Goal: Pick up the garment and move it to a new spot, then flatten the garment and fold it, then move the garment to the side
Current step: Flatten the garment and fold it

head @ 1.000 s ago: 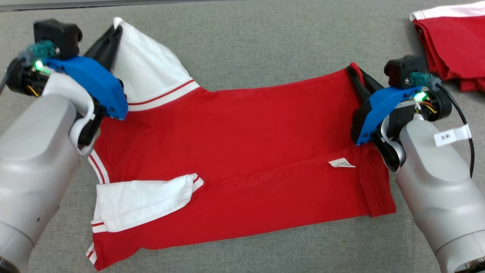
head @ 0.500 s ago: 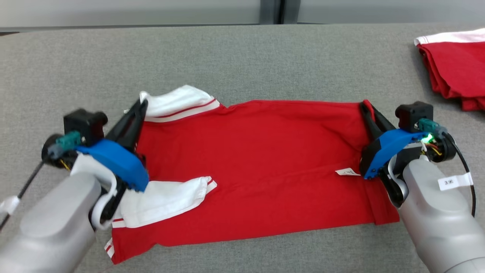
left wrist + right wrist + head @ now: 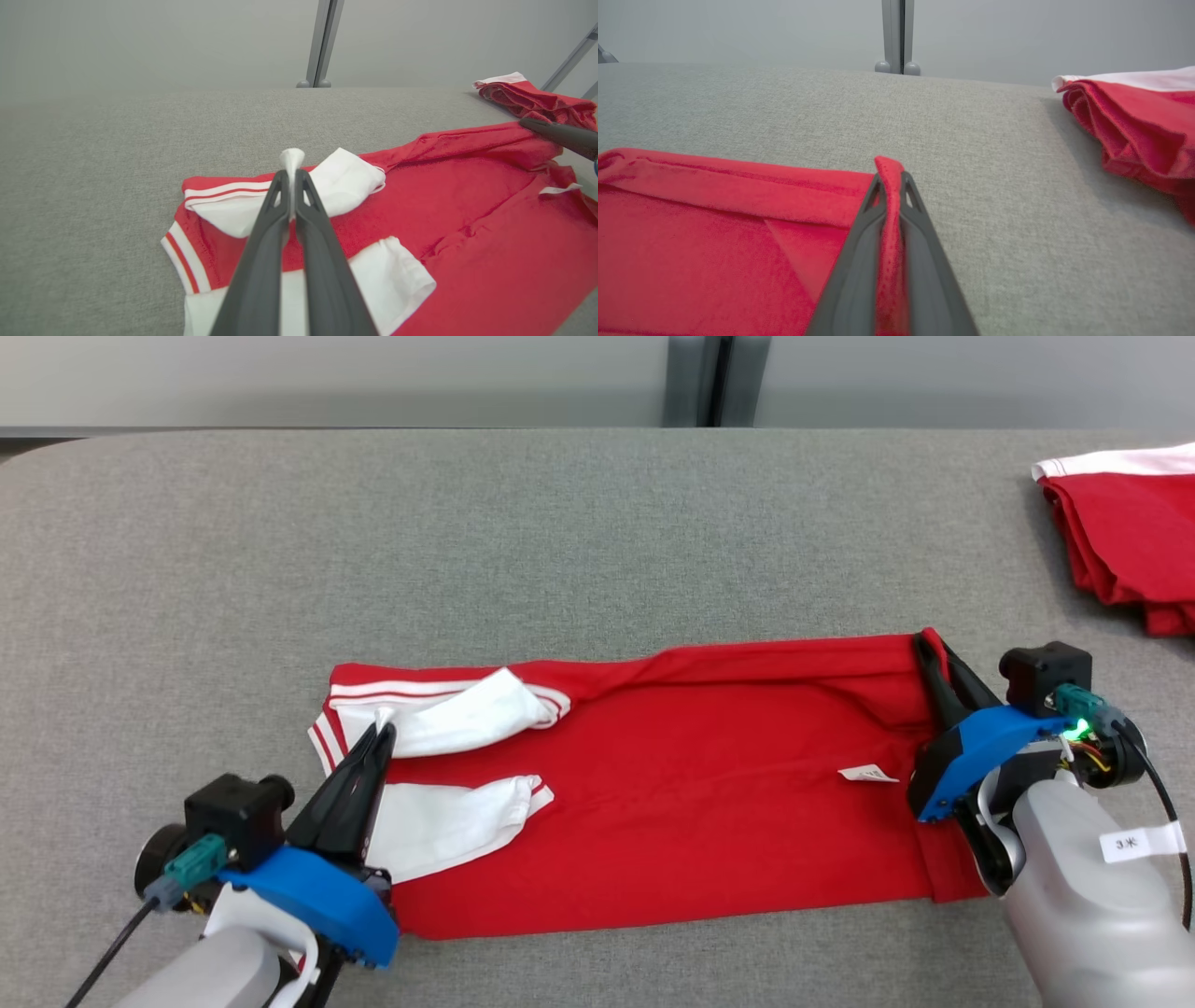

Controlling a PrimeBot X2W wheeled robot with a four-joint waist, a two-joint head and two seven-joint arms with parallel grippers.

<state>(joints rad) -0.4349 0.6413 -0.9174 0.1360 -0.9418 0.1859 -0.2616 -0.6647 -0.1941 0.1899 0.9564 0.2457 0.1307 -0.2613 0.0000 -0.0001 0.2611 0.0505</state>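
The garment (image 3: 691, 793) is a red shirt with white, red-striped sleeves, lying folded lengthwise on the grey table. My left gripper (image 3: 381, 733) is shut on the tip of a white sleeve (image 3: 292, 161) at the shirt's left end. My right gripper (image 3: 927, 644) is shut on the red hem edge (image 3: 889, 172) at the far right corner. A second white sleeve (image 3: 448, 817) lies flat near the front edge. A small white label (image 3: 868, 773) shows on the red cloth near the right gripper.
Another red and white garment (image 3: 1125, 537) lies bunched at the table's far right; it appears again in the right wrist view (image 3: 1139, 123). The grey table (image 3: 523, 551) stretches bare behind the shirt, and a grey post (image 3: 714, 381) stands beyond its far edge.
Both grippers have drawn the shirt's far edge toward the near edge, folding it over itself lengthwise. The head camera has tilted up, so the whole scene sits lower.
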